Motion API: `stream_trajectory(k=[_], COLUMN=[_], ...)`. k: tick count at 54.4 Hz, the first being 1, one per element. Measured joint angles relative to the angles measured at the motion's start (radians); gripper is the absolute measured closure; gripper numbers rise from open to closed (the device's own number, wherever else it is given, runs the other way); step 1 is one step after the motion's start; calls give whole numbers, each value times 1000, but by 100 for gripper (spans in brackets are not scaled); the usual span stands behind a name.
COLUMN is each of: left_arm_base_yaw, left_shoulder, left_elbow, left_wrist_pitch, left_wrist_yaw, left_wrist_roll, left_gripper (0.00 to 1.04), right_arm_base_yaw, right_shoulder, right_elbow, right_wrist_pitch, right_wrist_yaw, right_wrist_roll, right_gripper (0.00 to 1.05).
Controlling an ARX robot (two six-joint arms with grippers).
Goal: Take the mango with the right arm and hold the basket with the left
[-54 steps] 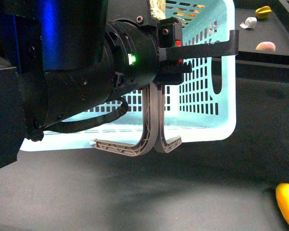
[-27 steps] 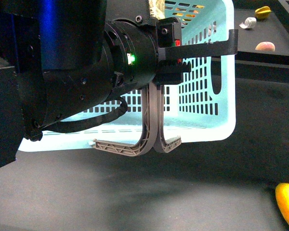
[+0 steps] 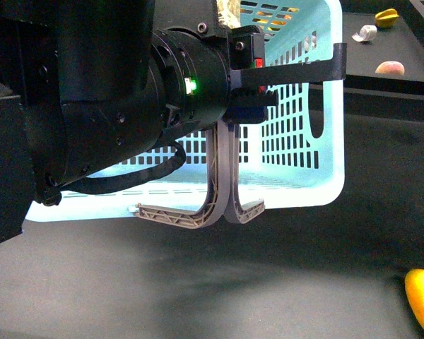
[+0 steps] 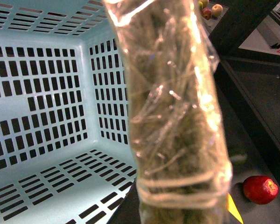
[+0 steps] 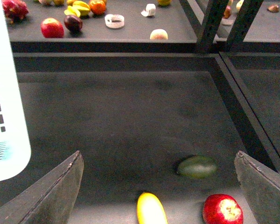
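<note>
The light blue basket [image 3: 297, 127] stands on the dark table, its two grey-brown handles [image 3: 219, 191] raised together above it. My left gripper [image 3: 283, 81], on the bulky black arm [image 3: 113, 106], is shut on the basket's tape-wrapped handles. In the left wrist view a tape-wrapped handle [image 4: 172, 116] fills the middle in front of the basket's inside [image 4: 46, 93]. The yellow mango [image 5: 150, 209] lies on the table between my open right gripper's [image 5: 158, 186] fingers [image 5: 60, 191], a little apart from them. It also shows in the front view [image 3: 422, 300], at the bottom right edge.
A green fruit [image 5: 197, 166] and a red apple [image 5: 222, 210] lie close to the mango. The basket's corner [image 5: 4, 116] is off to one side. A raised shelf behind holds a star fruit [image 3: 386, 17], a peach [image 3: 389, 68], a tape roll [image 5: 114, 20] and several other fruits.
The left arm and the basket have shifted very slightly to the left. The mango stays in place.
</note>
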Motion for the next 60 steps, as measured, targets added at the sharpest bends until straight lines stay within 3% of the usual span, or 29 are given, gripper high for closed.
stream_trajectory(k=[16,22,42,60], left_arm_base_yaw=[-1,0,0,0], left_shoulder=[0,0,0,0], left_elbow=[0,0,0,0], left_wrist_pitch=[0,0,0,0], left_wrist_yaw=[0,0,0,0], left_wrist_roll=[2,2,2,2], left_gripper=[100,100,100,100], right_arm_base_yaw=[-71,-83,-113,-121], right_shoulder=[720,918,1309,1490], right_elbow=[88,136,304,416], right_wrist_pitch=[487,565,615,600], right_wrist_yaw=[-36,-37,-25,-23], right_wrist_roll=[-43,-60,-76,-92], right_gripper=[8,8,8,8])
